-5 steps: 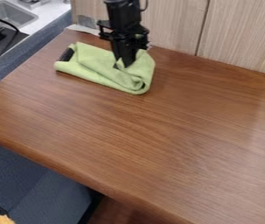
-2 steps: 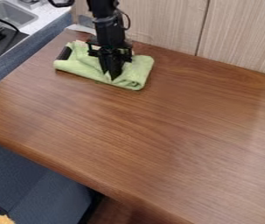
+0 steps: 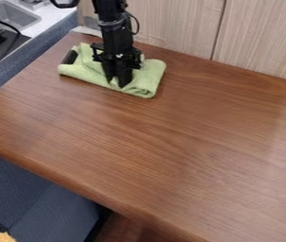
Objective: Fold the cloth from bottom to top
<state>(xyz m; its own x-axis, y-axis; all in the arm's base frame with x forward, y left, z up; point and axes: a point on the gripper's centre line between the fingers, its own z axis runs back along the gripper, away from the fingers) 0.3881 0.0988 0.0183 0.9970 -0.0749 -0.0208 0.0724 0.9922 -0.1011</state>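
Observation:
The gripper (image 3: 116, 83) hangs over the front middle part of the green cloth (image 3: 147, 79), with its fingertips down at the cloth. Its two fingers stand a little apart, and some green shows between them. The cloth lies bunched and folded in layers near the table's back left, its front edge slanting down to the right. Part of its middle and back is hidden behind the gripper. A black patch (image 3: 70, 57) shows at the cloth's left end.
The brown wooden table (image 3: 170, 142) stretches to the front and right of the cloth. Pale wood panels (image 3: 183, 28) stand along its back edge. At the upper left are a metal sink (image 3: 12, 15) and a black object.
The gripper has moved left and slightly toward the front, and its fingers have spread a little since the middle frame. The cloth's right part lies flatter, its front right corner slightly farther back.

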